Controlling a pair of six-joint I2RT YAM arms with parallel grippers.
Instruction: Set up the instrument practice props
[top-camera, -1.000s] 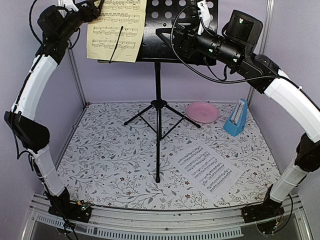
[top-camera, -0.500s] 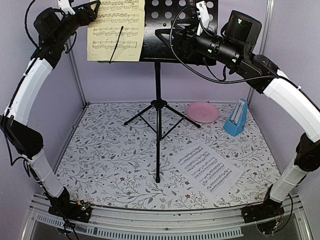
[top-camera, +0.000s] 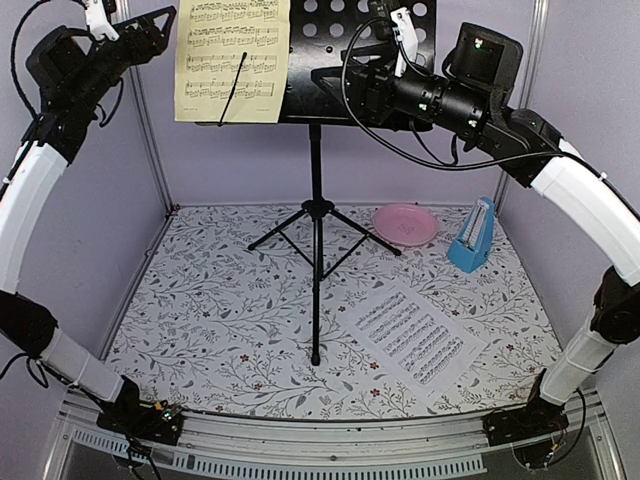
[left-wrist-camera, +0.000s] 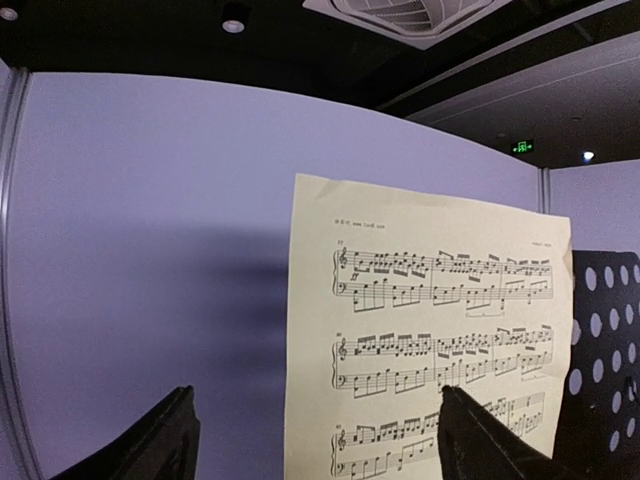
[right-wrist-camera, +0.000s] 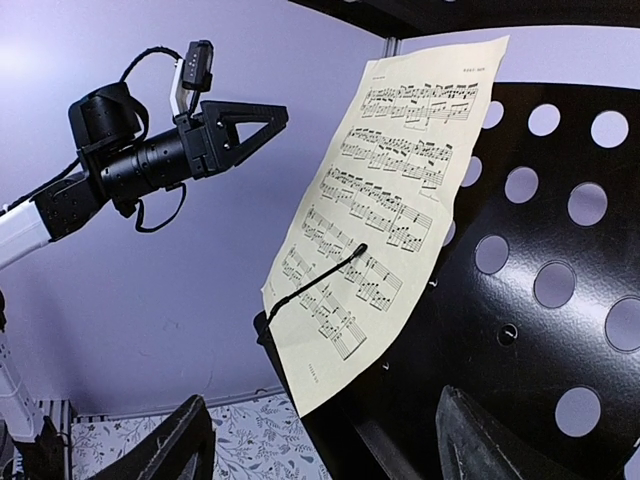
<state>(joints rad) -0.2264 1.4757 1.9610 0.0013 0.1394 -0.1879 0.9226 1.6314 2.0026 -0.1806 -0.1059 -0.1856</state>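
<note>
The pale-yellow sheet (top-camera: 232, 60) is sitting on the nine o'clock half of the music stand (top-camera: 305, 90), while the white sheet (top-camera: 418, 335) is lying flat on the table (top-camera: 220, 300) at four o'clock and the metronome (top-camera: 473, 238) is standing at two o'clock. The left gripper (top-camera: 165, 22) and right gripper (top-camera: 330, 80) are hovering by the stand, fingers spread and empty; we are judging the white sheet next, calling for a low pinch at its edge.
</note>
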